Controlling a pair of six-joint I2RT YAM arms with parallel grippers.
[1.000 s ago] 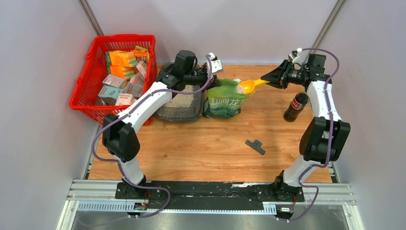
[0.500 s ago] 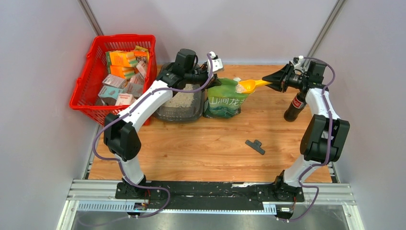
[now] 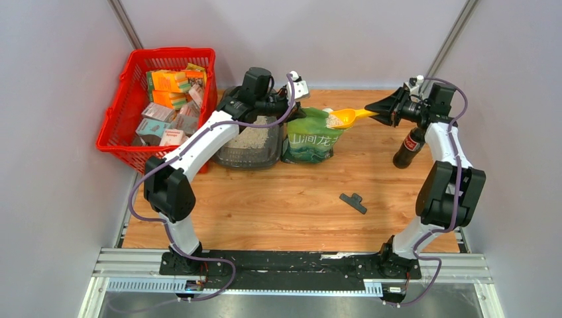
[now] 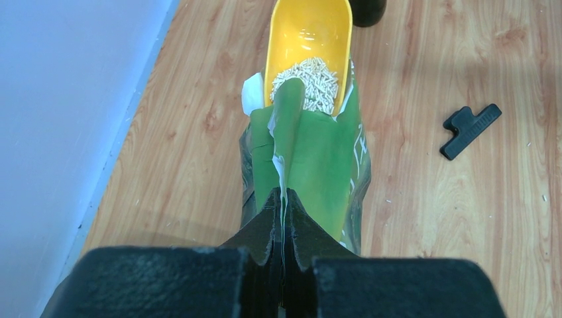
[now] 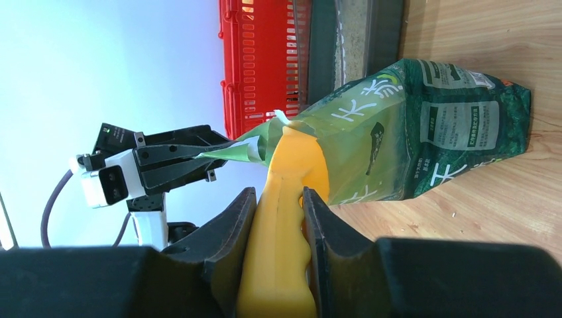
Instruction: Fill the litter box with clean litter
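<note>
The dark grey litter box (image 3: 248, 159) stands beside the red basket, with a layer of clean litter (image 3: 255, 138) in it. To its right stands the green bag (image 3: 311, 138). My left gripper (image 3: 296, 112) is shut on the bag's top flap (image 4: 286, 126). My right gripper (image 3: 383, 110) is shut on the handle of a yellow scoop (image 3: 344, 117). The scoop's bowl (image 4: 309, 33) lies at the bag's mouth with pale litter granules (image 4: 309, 79) heaped in it. In the right wrist view the fingers (image 5: 228, 225) clamp the scoop handle (image 5: 281, 218).
A red mesh basket (image 3: 173, 52) of boxed goods fills the back left corner. A dark bottle (image 3: 409, 147) stands just under my right wrist. A black clip (image 3: 353, 202) lies on the wood in the middle right. Grey walls close in the back and sides.
My right wrist has shifted a little to the right and turned, with the scoop staying at the bag's mouth. The left arm and bag have not moved.
</note>
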